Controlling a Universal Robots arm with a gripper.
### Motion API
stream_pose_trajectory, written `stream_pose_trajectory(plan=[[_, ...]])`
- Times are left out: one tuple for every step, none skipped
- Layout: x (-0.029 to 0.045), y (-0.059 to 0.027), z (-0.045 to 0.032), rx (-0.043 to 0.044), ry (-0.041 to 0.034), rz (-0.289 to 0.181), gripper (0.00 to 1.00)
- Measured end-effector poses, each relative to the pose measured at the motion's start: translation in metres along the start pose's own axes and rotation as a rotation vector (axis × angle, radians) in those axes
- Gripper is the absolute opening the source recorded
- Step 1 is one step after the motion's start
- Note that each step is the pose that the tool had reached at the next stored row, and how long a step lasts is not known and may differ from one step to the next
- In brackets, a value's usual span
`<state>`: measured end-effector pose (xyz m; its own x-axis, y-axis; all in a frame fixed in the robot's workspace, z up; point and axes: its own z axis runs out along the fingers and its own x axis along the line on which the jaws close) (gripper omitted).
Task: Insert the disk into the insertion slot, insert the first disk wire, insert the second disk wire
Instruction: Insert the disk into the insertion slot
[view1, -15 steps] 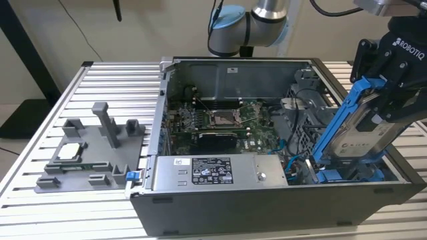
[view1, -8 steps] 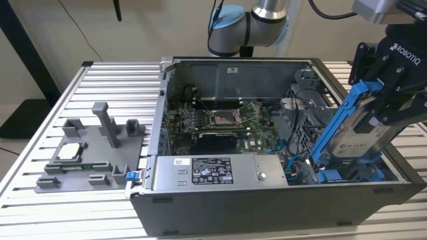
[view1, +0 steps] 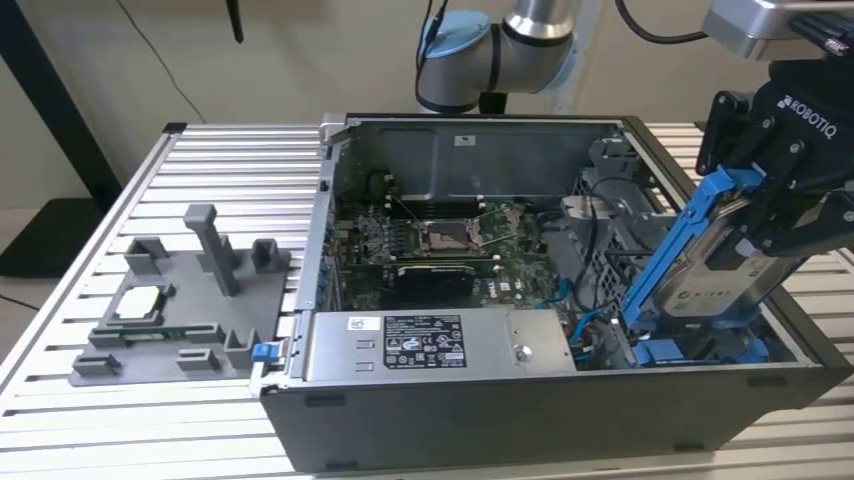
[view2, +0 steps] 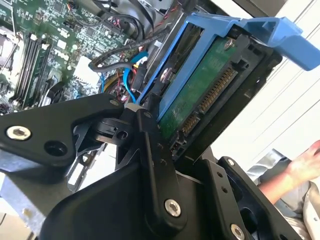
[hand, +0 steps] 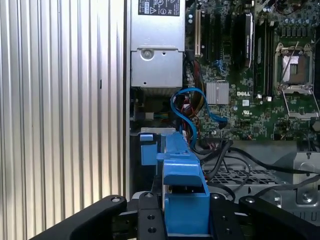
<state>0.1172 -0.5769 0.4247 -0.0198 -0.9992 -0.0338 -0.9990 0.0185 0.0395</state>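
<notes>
Disk (view1: 729, 262) is gripped tilted by the pincer (view1: 790, 222) at right of frame, lower end at the slot (view1: 705, 349); insertion judged unfinished

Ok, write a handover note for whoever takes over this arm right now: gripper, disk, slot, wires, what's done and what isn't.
Gripper: shut on the disk, held in its blue frame, tilted, lower end down inside the computer case at the exterior view's right.
Slot: the disk's lower end is at it, not seated.
Wires: blue wires lie loose in the case; the disk's connector is bare.
Done: disk picked up and brought to the slot.
Left: seating the disk, both wires.
</notes>
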Motion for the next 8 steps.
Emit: stream_pose_trajectory(plan=[[0.0000,0.0000,0.0001,0.0000,-0.0001,0.000,0.00],[0.0000,0.0000,0.0001,0.0000,-0.0002,0.000,0.00],[0.0000,0.0000,0.0001,0.0000,-0.0001,0.000,0.00],[0.0000,0.0000,0.0002,0.0000,-0.0001,0.000,0.00],[0.0000,0.0000,0.0004,0.0000,-0.0002,0.000,0.00],[0.0000,0.0000,0.0005,0.0000,-0.0002,0.000,0.00],[0.0000,0.0000,0.0005,0.0000,-0.0002,0.000,0.00],[0.0000,0.0000,0.0006,0.0000,-0.0001,0.000,0.00]])
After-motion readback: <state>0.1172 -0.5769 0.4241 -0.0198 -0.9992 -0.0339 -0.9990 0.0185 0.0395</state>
